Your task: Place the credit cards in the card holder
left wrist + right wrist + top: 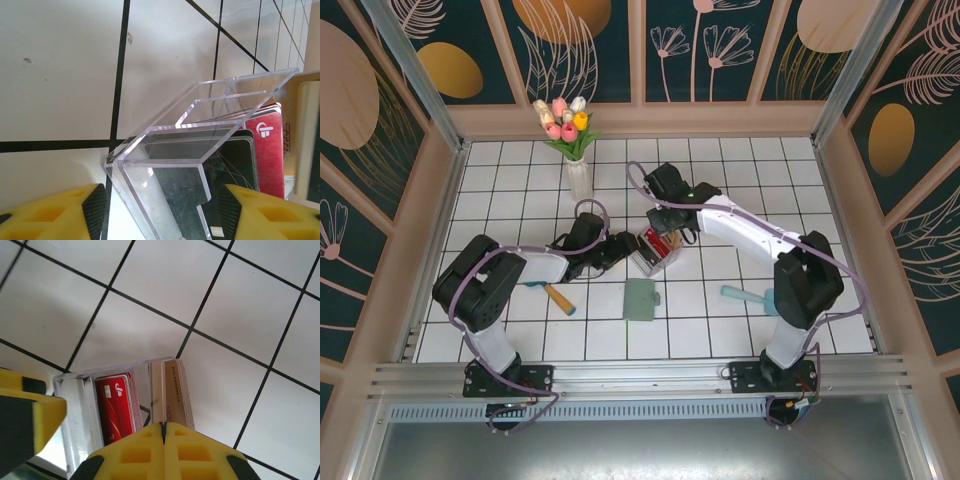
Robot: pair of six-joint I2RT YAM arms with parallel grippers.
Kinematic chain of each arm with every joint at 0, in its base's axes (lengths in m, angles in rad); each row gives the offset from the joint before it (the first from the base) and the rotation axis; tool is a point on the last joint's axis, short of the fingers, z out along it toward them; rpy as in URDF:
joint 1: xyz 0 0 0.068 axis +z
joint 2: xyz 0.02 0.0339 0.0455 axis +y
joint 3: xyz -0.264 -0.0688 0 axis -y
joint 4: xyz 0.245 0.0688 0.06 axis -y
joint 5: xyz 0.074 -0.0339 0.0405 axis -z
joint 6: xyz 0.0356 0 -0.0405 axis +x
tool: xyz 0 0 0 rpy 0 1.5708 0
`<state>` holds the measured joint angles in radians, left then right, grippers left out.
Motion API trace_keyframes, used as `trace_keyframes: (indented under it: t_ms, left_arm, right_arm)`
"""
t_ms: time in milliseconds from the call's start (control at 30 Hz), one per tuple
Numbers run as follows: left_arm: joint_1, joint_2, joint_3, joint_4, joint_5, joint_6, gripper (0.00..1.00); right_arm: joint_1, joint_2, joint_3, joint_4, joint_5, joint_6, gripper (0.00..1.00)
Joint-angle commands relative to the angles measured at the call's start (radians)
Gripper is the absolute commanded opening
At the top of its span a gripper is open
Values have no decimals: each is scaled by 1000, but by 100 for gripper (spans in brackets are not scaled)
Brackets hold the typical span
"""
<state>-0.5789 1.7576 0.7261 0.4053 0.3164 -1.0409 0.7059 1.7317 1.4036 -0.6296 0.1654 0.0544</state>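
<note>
Right gripper point(164, 434): closed at bottom centre, tips against credit cards point(175, 390), maybe pinching one.
Left gripper point(162, 209): open around clear box point(200, 125).

Setting: robot test cell in a lab, dressed up to look like a room.
Arms: left arm point(485, 290) and right arm point(802, 285), bolted side by side to an aluminium rail point(640, 378) along the near edge of the table point(740, 170).
Frame: bare aluminium posts point(415, 75) rising at the table's far corners.
Walls: printed panels point(700, 45) on three sides, dark teal with gold discs and line-drawn flowers, set in pale wood.
Table top: white with a black grid, like tiles.
Dressing: glass vase point(579, 180) of tulips point(563, 118) near the far edge, left of centre.
</note>
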Motion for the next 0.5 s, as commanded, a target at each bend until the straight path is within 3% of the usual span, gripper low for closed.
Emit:
trace_keyframes:
  t_ms: [0, 267, 367, 467]
  left_arm:
    - [0, -60, -25, -81, -43, 36, 66]
    - [0, -264, -56, -89, -84, 32, 75]
    - [3, -306, -49, -39, -20, 22, 80]
    - [17, -316, -59, 119, 107, -50, 86]
  right_arm:
    - [-2, -64, 12, -21, -17, 120, 0]
    - [-25, -179, -52, 68, -99, 375, 0]
    - [-54, -228, -98, 137, -223, 446, 0]
    - [-89, -283, -157, 219, -360, 470, 0]
